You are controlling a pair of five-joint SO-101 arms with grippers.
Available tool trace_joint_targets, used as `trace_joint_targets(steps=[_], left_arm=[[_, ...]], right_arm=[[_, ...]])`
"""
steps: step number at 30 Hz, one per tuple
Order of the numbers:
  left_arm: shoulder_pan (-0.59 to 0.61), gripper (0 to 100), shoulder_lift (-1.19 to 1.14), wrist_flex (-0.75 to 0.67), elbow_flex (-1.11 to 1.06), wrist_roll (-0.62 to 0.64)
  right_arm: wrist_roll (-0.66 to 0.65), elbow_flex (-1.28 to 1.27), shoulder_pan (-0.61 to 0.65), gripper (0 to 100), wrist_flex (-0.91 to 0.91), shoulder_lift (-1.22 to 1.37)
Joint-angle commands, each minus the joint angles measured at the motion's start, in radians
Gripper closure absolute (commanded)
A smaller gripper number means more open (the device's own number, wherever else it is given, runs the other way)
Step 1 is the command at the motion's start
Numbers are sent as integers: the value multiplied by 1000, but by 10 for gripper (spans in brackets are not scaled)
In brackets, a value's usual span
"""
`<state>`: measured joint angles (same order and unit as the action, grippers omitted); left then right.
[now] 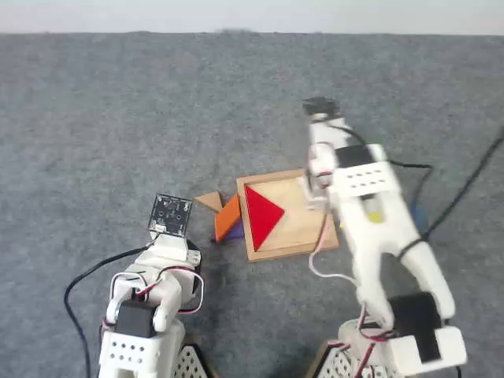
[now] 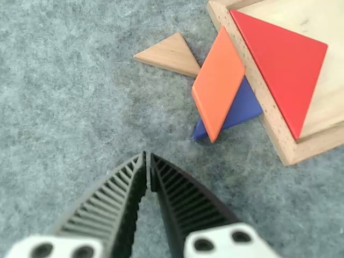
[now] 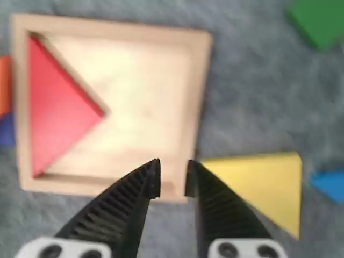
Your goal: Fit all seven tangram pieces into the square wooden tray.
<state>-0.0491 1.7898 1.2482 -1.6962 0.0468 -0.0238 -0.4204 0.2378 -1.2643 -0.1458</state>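
a: what does the left wrist view give you that the high view doesn't?

b: the blue triangle (image 2: 242,107). it's tucked under the orange parallelogram (image 2: 219,80), which touches the outer edge of the tray (image 2: 279,145). from up high it's barely a sliver. the tan triangle (image 2: 169,54) lies just beside those two on the grey surface (image 2: 64,80).

a: and the right wrist one?

b: a yellow triangle (image 3: 263,180) just beside the tray's edge, plus a green piece (image 3: 317,21) and another blue piece (image 3: 328,183) further out on that side. the arm hides most of that from above.

a: what's in the tray?

b: the red triangle (image 1: 261,213), lying flat along one wall.

a: hands?

b: the left hand (image 2: 148,161) is clenched, tips almost touching, nothing in it, over bare surface near the orange piece. the right hand (image 3: 172,172) is parted just a crack, empty, hanging over the tray's rim next to the yellow triangle.
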Motion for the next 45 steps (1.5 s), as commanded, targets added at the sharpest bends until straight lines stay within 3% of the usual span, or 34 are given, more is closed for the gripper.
trace_joint_targets(steps=[1, 4, 8, 15, 21, 27, 38, 45], left_arm=[[-2, 988, 12, 6, 13, 12], [-2, 988, 12, 6, 13, 12], [-2, 988, 12, 6, 13, 12], [-2, 988, 12, 6, 13, 12], [-2, 988, 12, 6, 13, 12], [-2, 988, 12, 6, 13, 12], [-2, 988, 12, 6, 13, 12], [-2, 988, 12, 6, 13, 12]], right_arm=[[89, -32, -133, 842, -71, -50], [264, -103, -186, 851, -36, -22], [353, -222, -191, 851, 113, 27], [393, -249, -182, 847, 197, 107], [387, -144, -325, 847, 193, 191], [247, -15, -412, 847, 189, 260], [147, 186, -506, 848, 186, 344], [-52, 338, -503, 847, 13, 357]])
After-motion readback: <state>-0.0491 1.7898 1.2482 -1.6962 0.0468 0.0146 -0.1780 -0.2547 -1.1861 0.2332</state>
